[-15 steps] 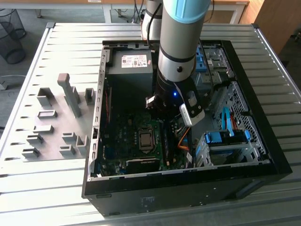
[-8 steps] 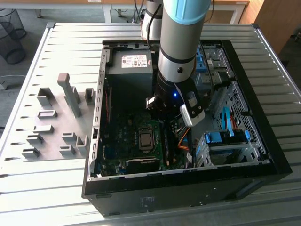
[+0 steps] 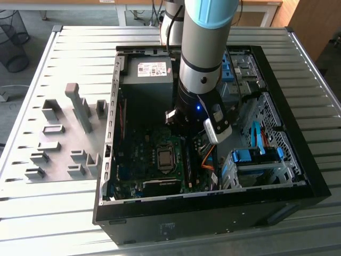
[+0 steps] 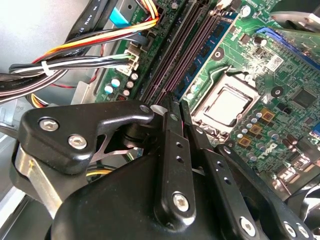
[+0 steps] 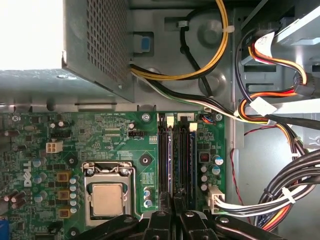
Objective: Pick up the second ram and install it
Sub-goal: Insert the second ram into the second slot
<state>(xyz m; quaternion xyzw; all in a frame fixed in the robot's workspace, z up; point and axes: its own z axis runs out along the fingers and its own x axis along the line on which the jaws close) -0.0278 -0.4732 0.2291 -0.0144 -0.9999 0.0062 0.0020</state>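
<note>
Two black fingers (image 4: 172, 125) of the gripper (image 4: 176, 107) stand nearly together, with a narrow gap and nothing visibly between them, just above the dark memory slots (image 5: 176, 150) on the green motherboard (image 5: 107, 132). A thin blue circuit-board stick, the second ram (image 5: 171, 155), sits upright in one slot beside the silver processor (image 5: 107, 199). In the exterior view the arm (image 3: 205, 48) reaches into the open black computer case (image 3: 298, 165) on the ribbed metal tabletop (image 3: 58, 218).
</note>
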